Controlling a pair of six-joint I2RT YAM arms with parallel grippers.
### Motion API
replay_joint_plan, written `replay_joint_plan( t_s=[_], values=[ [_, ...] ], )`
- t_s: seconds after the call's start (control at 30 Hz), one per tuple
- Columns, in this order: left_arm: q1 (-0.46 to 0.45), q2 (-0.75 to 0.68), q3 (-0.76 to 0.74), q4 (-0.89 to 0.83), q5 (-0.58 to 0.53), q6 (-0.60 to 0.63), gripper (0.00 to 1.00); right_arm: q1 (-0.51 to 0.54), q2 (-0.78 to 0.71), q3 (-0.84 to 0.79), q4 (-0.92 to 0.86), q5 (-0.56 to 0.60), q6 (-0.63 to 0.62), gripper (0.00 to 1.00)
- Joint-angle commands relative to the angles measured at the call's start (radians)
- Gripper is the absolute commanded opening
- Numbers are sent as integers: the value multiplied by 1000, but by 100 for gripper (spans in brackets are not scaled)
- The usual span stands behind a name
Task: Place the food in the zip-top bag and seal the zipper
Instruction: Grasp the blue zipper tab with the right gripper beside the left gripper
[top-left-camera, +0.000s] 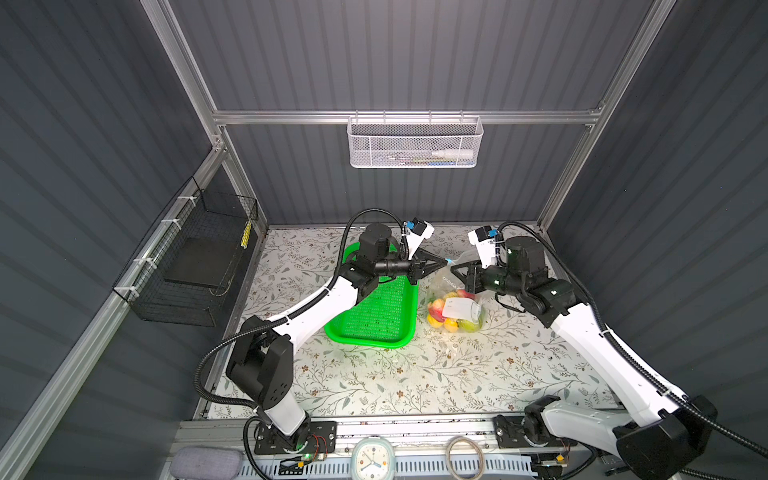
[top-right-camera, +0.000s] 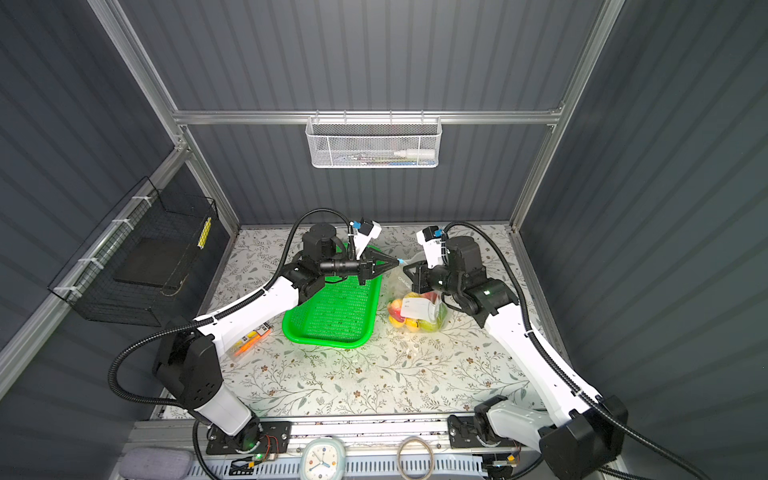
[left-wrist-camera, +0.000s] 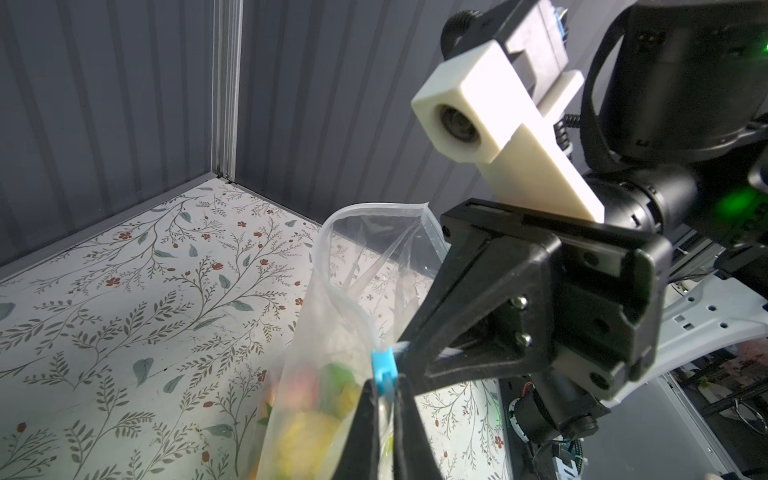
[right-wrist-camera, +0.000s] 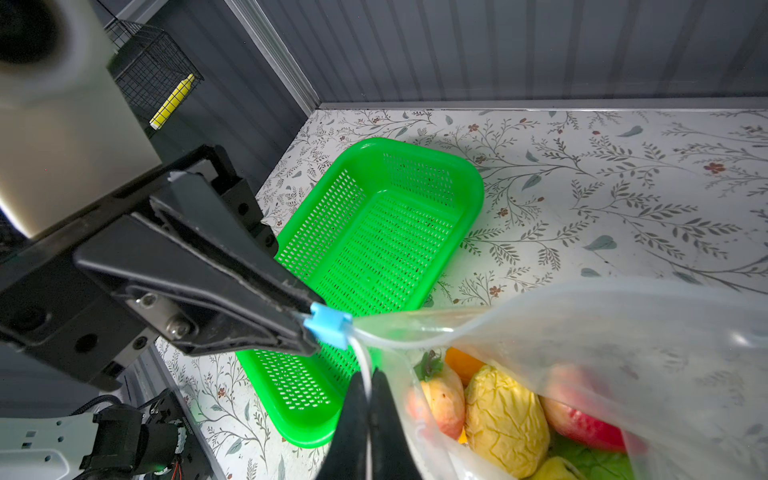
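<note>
Two robot grippers hold up one zip-top bag (top-left-camera: 440, 291) by its mouth. Its filled bottom rests on the floral bench (top-left-camera: 374, 382), just beside a single green basket (top-left-camera: 374, 316). The left gripper (left-wrist-camera: 384, 415) is pinched closed on the zipper (left-wrist-camera: 382, 370) at its one light-blue slider tab (right-wrist-camera: 328, 325). The right gripper (right-wrist-camera: 368, 395) is clamped narrow on the clear rim strip just beside that tab, and the two tips nearly touch. The mouth gapes open. Inside, at least six pieces of food (right-wrist-camera: 503, 419) can be counted: two yellow, one red, one peach-coloured, one orange and one leafy green. One white label (top-left-camera: 459, 308) faces up, its print too small to read. Pale lettering (top-left-camera: 450, 281) near the mouth cannot be made out with certainty.
</note>
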Motion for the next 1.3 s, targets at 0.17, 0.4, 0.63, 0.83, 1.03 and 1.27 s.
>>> replay_joint_plan(
  t_s=[0.17,0.4,0.63,0.83,1.03,1.27],
  values=[
    [-4,-16,21,-21,-17,17,22,1,-15,30,-8,1,-11,0],
    [-4,-28,5,-14,-33,15,17,1,-12,31,-8,4,-16,0],
    [-4,-22,18,-14,-29,12,6,1,-7,32,-8,1,-17,0],
    [-4,-2,43,-24,0,15,0,2,-3,36,-39,-3,-22,0],
    [-4,4,54,-41,14,33,0,0,-26,59,-79,-1,-127,19],
    [-4,9,66,-78,58,64,0,-8,-78,102,-127,-108,-423,51]
  ],
)
